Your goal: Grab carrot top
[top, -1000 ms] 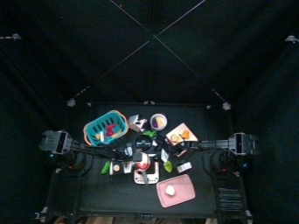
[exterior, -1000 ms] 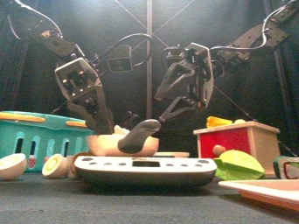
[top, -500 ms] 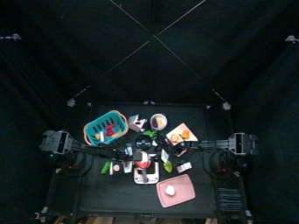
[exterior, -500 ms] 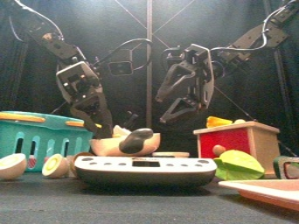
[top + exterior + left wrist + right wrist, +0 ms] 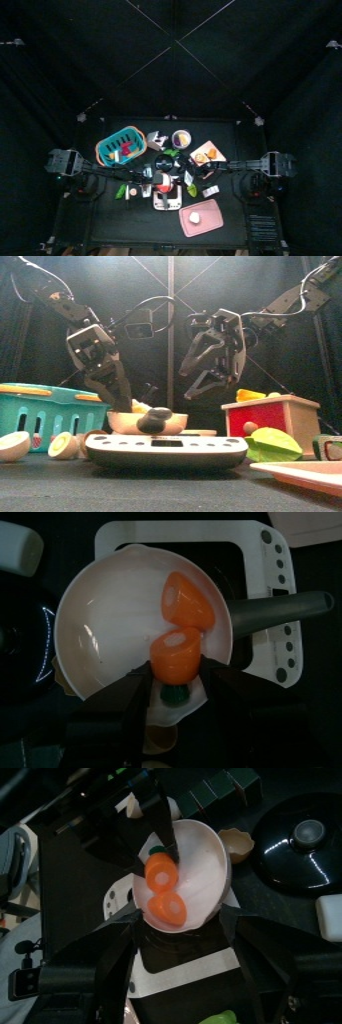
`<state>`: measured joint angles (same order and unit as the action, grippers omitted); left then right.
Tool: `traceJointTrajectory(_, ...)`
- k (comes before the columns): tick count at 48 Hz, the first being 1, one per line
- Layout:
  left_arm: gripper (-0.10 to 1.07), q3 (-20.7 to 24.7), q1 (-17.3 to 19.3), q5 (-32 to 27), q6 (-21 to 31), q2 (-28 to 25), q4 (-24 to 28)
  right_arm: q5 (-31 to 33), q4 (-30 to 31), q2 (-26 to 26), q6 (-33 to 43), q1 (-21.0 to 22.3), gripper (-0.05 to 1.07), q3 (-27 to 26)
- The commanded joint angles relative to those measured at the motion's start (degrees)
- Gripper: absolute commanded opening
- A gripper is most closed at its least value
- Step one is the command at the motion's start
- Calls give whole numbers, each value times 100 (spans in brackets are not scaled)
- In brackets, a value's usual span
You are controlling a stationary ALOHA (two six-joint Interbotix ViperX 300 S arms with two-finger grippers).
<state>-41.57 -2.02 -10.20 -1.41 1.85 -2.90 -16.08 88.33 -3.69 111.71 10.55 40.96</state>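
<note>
Carrot top — orange piece with green stub — lay in white bowl beside second carrot half. Bowl sat on toy cooktop, mid-table. Left gripper down in the bowl, jaws spread either side of the green end, pinching the orange piece. Right gripper hung above and behind the bowl, jaws apart, empty. Teal basket off to the left, red box to the right.

Black curtains on all sides, small black table, thin crossing rods overhead
</note>
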Motion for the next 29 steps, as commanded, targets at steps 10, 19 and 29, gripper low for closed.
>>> traceJointTrajectory(10,76,-9,-97,-35,0,431,79,-44,-132,-149,0,18,94,-70)
traceJointTrajectory(19,75,-167,-123,-44,0,598,88,-62,-308,-149,35,-9,94,-79)
traceJointTrajectory(29,75,-439,-149,-35,0,879,88,-229,-1178,-237,79,-132,94,-141)
